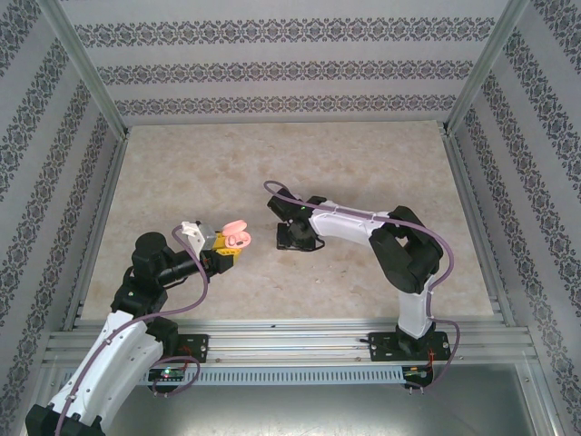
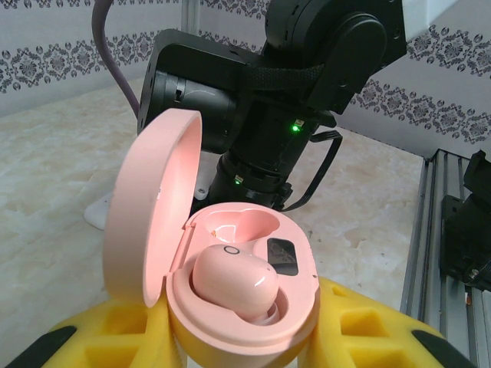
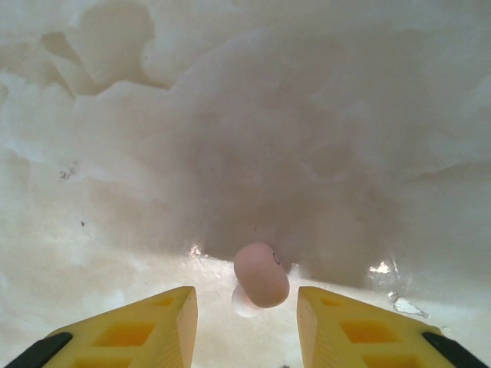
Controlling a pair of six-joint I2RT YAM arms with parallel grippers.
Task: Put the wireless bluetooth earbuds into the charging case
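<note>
The pink charging case [image 2: 253, 322] stands with its lid [image 2: 146, 215] swung open, and my left gripper [image 2: 239, 341] is shut on its body between yellow fingers [image 2: 368, 330]. One pale-pink earbud [image 2: 230, 280] sits in the near socket, and the far socket [image 2: 238, 226] is empty. From above, the case [image 1: 234, 234] is raised above the table at the tip of the left gripper [image 1: 224, 250]. My right gripper [image 1: 292, 241] is low over the table. It is open, and a second earbud [image 3: 261, 274] lies on the marble between its fingers [image 3: 146, 322], with a gap on each side.
The marble-patterned table [image 1: 363, 163] is fenced by patterned walls and aluminium posts. A metal rail [image 1: 300, 341] runs along the near edge by the arm bases. The right arm's black wrist [image 2: 307, 77] stands close behind the case.
</note>
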